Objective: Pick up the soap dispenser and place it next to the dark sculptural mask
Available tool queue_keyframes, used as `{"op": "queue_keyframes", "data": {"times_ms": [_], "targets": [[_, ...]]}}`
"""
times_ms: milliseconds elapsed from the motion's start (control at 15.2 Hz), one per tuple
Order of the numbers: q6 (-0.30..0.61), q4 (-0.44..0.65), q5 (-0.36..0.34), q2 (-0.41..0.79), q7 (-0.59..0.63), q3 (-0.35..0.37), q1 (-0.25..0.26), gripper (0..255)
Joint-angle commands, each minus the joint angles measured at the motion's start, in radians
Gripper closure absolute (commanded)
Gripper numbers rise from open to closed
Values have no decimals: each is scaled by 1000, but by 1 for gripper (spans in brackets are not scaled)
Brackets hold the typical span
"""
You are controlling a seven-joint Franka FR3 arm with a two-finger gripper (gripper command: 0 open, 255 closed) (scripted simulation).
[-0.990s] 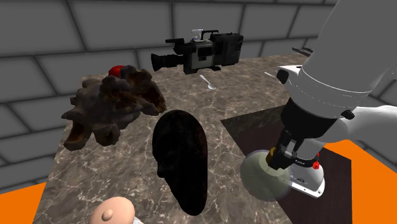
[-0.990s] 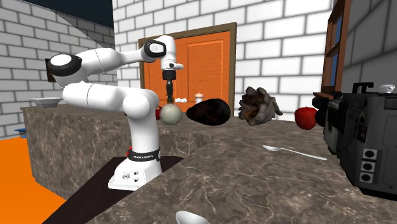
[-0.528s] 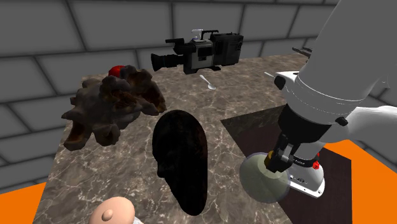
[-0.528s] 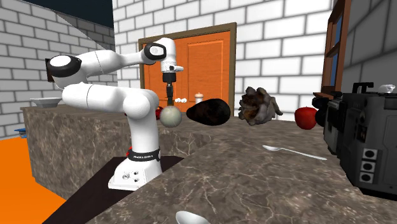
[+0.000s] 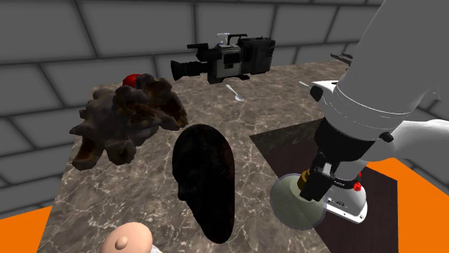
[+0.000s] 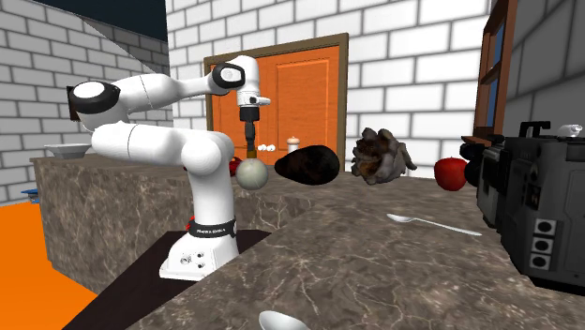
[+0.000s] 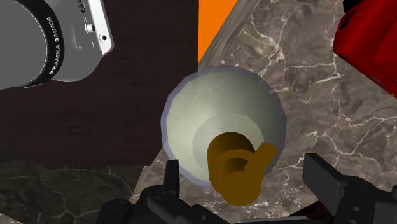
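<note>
Plainly the gripper (image 7: 248,180) is open: its fingers (image 7: 326,179) stand wide apart on either side of the dispenser's brown pump and touch neither side of it. The dispenser (image 5: 291,203), a pale green globe, is just beside the mask (image 5: 205,180), at the edge of the brown marbled counter (image 5: 273,100); whether it rests there I cannot tell. A dark mat (image 5: 284,140) lies under the stand. The floor (image 5: 18,233) is orange and the walls (image 5: 86,29) are brick. An orange door (image 6: 309,94) shows in the second exterior view.
</note>
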Motion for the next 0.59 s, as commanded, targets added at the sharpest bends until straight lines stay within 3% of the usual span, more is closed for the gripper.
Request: {"op": "queue_keyframes", "data": {"times_ms": [0,198,528], "targets": [[-17,31,-23,15,1,-24,-11,0],[-63,123,-79,62,5,-83,-42,0],[-63,123,-79,62,6,-83,-42,0]]}}
